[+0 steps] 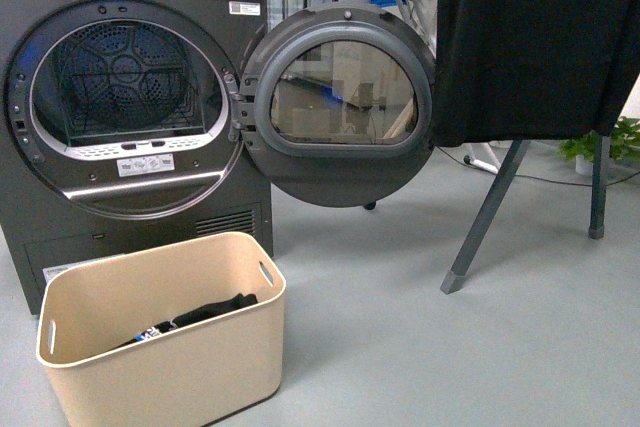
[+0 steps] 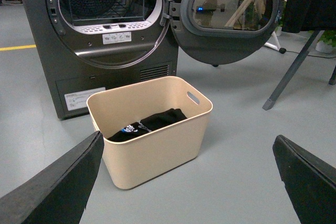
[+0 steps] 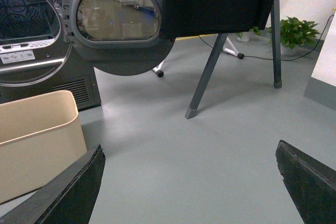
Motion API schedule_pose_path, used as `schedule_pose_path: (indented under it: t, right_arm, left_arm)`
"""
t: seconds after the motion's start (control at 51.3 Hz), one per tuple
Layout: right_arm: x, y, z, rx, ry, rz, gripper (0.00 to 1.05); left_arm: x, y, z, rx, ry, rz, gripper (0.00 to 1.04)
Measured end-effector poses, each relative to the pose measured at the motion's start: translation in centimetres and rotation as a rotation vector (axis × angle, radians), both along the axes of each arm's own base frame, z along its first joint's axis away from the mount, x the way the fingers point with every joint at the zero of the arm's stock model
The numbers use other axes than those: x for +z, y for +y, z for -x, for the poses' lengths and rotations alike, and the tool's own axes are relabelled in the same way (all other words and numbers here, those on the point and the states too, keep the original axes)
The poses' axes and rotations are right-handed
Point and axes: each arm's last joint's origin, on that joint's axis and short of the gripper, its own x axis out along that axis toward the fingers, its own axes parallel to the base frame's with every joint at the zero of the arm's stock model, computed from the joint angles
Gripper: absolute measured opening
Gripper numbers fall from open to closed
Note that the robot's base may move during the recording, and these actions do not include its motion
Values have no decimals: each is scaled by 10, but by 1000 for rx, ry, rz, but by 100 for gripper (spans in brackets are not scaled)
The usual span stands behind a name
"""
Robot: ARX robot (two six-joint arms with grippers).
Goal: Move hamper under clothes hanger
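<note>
The beige hamper (image 1: 200, 367) stands on the grey floor in front of the dryer, at the lower left of the front view, with dark clothes (image 1: 205, 313) in its bottom. The left wrist view shows the hamper (image 2: 157, 150) a short way beyond my open left gripper (image 2: 189, 153), apart from it. The clothes hanger (image 1: 490, 212) stands to the right, black cloth (image 1: 535, 37) draped over it and its angled legs on the floor. My open right gripper (image 3: 190, 158) hangs over bare floor, with the hamper (image 3: 37, 140) at one side and the clothes hanger (image 3: 207, 77) further off.
The dark grey dryer (image 1: 130, 107) stands behind the hamper with its round door (image 1: 340, 107) swung open towards the rack. A potted plant (image 1: 600, 147) and a cable lie beyond the rack legs. Bare floor lies between hamper and rack.
</note>
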Motion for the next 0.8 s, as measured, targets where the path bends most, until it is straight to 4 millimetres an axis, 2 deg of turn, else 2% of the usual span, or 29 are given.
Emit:
schedule_pose_path:
  t: [0.799]
  right_arm:
    - [0, 0, 0, -3, 1, 0, 97]
  left_arm:
    - [0, 0, 0, -1, 0, 0, 98]
